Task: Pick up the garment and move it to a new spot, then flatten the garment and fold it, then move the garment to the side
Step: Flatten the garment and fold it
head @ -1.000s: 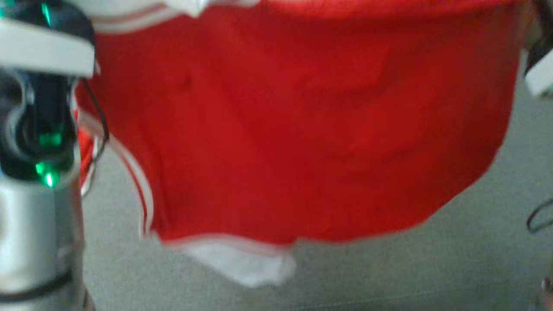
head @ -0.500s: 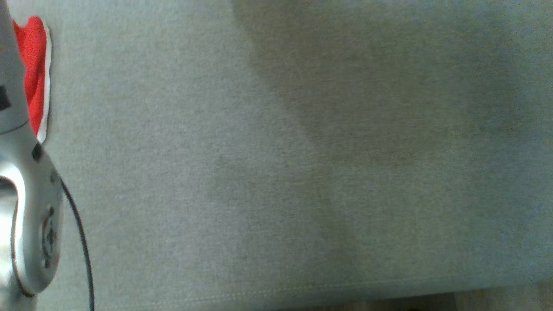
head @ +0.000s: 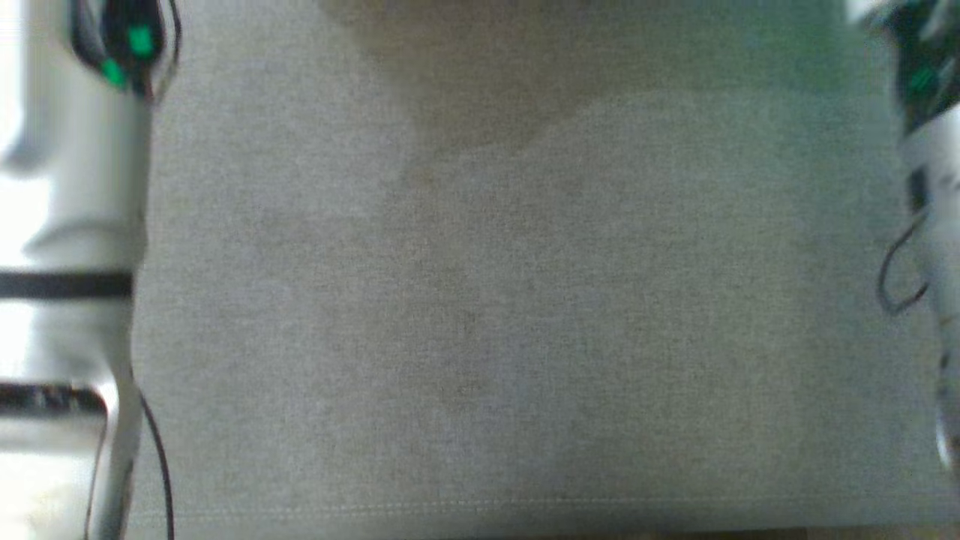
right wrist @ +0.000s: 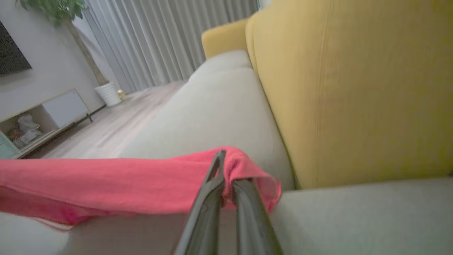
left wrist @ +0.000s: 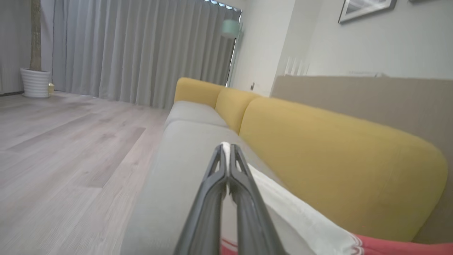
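Since a second ago the arms have carried the garment out of the head camera's view: where red cloth filled that view, the grey sofa seat (head: 480, 300) now spreads, with the pale left forearm (head: 75, 187) at one side and the right forearm (head: 934, 225) at the other, both blurred. Seen from the left wrist, the left gripper (left wrist: 225, 146) has its two dark fingers pressed together, pinching the white band of the garment (left wrist: 293, 212) at their tips. From there the white cloth runs back past the fingers along the rear edge of the seat, just beside the yellow backrest (left wrist: 318, 148), and turns red at that view's bottom right corner. Seen from the right wrist, the right gripper (right wrist: 228, 170) is likewise clamped, nipping a red fold that drapes over its fingers; the cloth stretches away to that view's left above the seat, near its rear edge. Whether the sagging lower hem touches the cushion cannot be told. Grey curtains (left wrist: 134, 53) and a wooden floor (left wrist: 70, 141) lie beyond the seat's front edge.
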`<state>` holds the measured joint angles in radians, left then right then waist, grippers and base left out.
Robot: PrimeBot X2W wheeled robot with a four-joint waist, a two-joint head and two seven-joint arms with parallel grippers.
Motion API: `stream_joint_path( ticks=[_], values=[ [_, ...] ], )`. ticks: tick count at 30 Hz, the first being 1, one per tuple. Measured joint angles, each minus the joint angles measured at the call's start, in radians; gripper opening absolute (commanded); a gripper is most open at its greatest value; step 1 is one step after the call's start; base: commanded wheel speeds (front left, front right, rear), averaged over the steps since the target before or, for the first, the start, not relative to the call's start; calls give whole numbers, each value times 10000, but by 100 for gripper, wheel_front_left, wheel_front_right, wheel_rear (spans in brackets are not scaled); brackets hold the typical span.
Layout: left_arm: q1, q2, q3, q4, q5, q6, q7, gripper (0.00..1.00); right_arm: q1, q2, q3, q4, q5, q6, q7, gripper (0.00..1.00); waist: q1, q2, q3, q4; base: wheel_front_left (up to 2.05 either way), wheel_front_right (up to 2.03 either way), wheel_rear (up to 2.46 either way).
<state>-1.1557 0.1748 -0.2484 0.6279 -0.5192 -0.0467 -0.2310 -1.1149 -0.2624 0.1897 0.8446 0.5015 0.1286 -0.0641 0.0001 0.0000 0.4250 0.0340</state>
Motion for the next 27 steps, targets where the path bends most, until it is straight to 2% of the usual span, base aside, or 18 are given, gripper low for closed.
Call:
stream_joint_path(
  ticks=[4, 7, 9, 16, 23, 27],
  values=[
    [1563, 355, -355, 581, 399, -163, -98, 0, 850, -21, 897, 755, 479, 0, 247, 0, -1, 0, -443, 3, 0, 0, 0],
    [2349, 416, -435, 911, 424, -259, -102, 0, 1126, -123, 1294, 1037, 610, 0, 389, 0, -1, 0, -685, 19, 0, 0, 0],
    [3397, 464, -761, 1361, 414, -522, -167, 0, 1477, -284, 1889, 1369, 848, 0, 740, 0, -1, 0, -1104, 61, 0, 0, 0],
    [5001, 970, -1597, 1732, 136, -780, 481, 0, 2639, -865, 3620, 1383, 1269, 2, 1760, 0, -1, 1, -2142, 167, 0, 0, 0],
    [6321, 1592, -2777, 642, -784, -855, 1697, 0, 3405, -1620, 4786, 1204, 1816, 2, 2397, 0, -1, 1, -2931, 364, 0, 0, 0],
    [6979, 2234, -3354, -355, -1624, -855, 2500, 0, 3736, -1979, 5413, 882, 2215, 2, 2777, 0, -1, 1, -3212, 484, 0, 0, 0]
  ],
)
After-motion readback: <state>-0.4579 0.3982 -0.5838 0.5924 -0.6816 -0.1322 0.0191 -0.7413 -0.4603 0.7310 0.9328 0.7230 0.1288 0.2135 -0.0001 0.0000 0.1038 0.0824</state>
